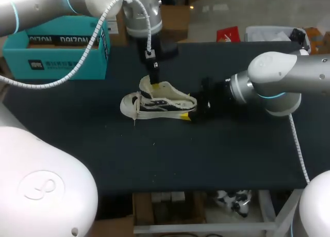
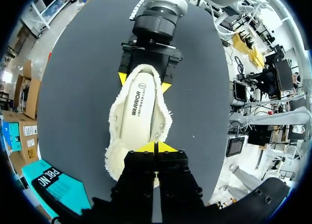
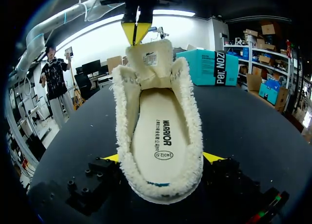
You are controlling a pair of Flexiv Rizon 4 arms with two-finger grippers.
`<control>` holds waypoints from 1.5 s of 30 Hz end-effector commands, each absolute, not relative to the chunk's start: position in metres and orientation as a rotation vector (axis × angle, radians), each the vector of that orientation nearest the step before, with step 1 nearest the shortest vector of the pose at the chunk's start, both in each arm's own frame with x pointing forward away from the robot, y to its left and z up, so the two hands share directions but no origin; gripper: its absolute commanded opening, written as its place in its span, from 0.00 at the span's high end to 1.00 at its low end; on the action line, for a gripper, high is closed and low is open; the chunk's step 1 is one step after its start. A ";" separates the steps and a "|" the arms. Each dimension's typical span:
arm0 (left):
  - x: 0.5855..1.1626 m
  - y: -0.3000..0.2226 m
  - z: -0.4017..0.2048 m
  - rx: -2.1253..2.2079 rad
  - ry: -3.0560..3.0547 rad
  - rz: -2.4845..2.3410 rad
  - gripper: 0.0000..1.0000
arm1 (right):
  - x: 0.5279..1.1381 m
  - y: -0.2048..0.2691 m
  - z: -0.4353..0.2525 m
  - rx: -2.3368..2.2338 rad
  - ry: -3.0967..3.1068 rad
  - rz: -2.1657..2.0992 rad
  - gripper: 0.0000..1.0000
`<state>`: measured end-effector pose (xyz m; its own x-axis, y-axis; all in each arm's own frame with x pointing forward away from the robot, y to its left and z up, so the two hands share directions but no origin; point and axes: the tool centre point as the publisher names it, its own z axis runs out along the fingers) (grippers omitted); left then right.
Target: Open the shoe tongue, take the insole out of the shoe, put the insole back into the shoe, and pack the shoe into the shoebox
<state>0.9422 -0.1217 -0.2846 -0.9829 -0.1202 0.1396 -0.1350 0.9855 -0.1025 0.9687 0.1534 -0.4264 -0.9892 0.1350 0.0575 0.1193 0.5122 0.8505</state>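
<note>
**Shoe held at both ends**

Centre of frame: cream, fleece-lined shoe on the dark worktop, opening up, printed insole lying flat inside. Left claw at the shoe's near end, yellow tips pressed together above it. Right claw at the far end, one yellow tip against each side of the heel. Lower left of frame: teal shoebox, beside the left claw.

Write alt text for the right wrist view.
A cream fleece-lined shoe sits heel-first in the right gripper, whose yellow tips clamp the heel, with the insole inside. The left gripper is shut above the upright tongue at the far end; a teal shoebox stands on the table behind.
</note>
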 end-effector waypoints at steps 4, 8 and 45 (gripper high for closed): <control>0.949 -0.128 -0.312 0.060 -3.007 0.216 1.00 | 0.970 0.152 -0.430 0.227 2.718 1.529 1.00; 0.950 -0.124 -0.328 -0.020 -3.017 0.253 1.00 | 0.970 0.152 -0.430 0.227 2.718 1.529 1.00; 0.929 -0.128 -0.405 -0.093 -3.016 0.111 1.00 | 0.970 0.152 -0.430 0.227 2.718 1.529 1.00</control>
